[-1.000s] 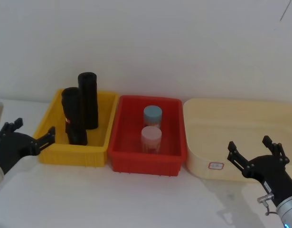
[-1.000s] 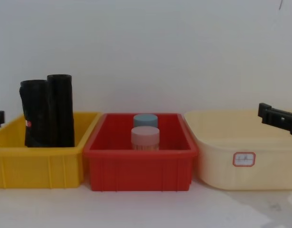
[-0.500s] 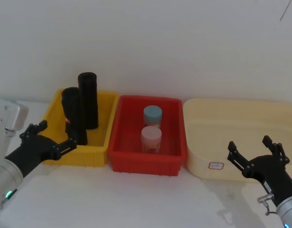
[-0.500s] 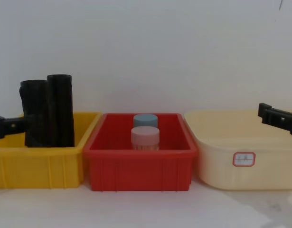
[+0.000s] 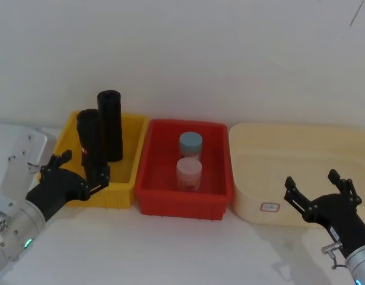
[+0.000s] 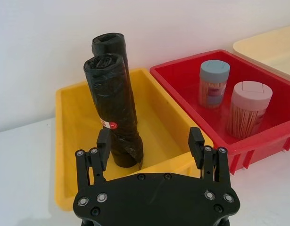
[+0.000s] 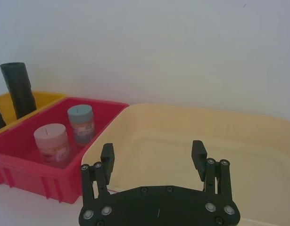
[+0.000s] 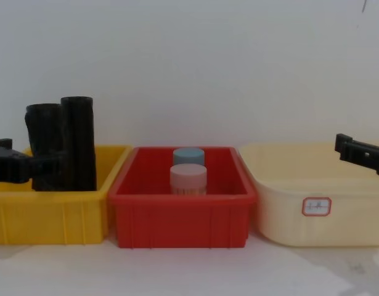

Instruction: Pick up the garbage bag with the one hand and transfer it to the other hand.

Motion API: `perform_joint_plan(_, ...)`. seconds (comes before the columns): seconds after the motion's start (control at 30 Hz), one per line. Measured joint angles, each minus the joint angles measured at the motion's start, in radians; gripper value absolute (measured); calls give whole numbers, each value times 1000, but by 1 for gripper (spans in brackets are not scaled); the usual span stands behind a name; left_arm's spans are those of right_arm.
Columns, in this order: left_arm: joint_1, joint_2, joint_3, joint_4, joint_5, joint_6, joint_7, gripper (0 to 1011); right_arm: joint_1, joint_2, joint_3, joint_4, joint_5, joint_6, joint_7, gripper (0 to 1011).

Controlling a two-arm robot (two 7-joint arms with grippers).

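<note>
The garbage bag [image 5: 89, 142] is a crinkly black roll with a small red sticker. It stands upright in the yellow bin [image 5: 119, 193], in front of a taller smooth black cylinder [image 5: 110, 123]. My left gripper [image 5: 81, 172] is open at the bin's front wall and points at the bag. In the left wrist view the bag [image 6: 112, 108] stands just beyond the left gripper [image 6: 149, 143], nearer one finger and untouched. The chest view shows the left gripper [image 8: 20, 166] level with the bag [image 8: 45, 145]. My right gripper [image 5: 313, 185] hovers open in front of the cream tub.
A red bin [image 5: 183, 205] beside the yellow one holds a blue-lidded jar [image 5: 190, 144] and a pink-lidded jar [image 5: 189, 172]. A large cream tub [image 5: 253, 205] stands on the right. The white tabletop runs in front of the bins, with a white wall behind.
My left arm has swung in from the left edge toward the yellow bin, and its open fingers now reach the bin's front near the bag. The right arm has not moved.
</note>
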Motion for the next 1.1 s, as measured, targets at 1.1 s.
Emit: perform_joint_plan(1.1,-135,-50,-35,165,-21,70,-16,1000,0,0,0,0,0,0,0,1002)
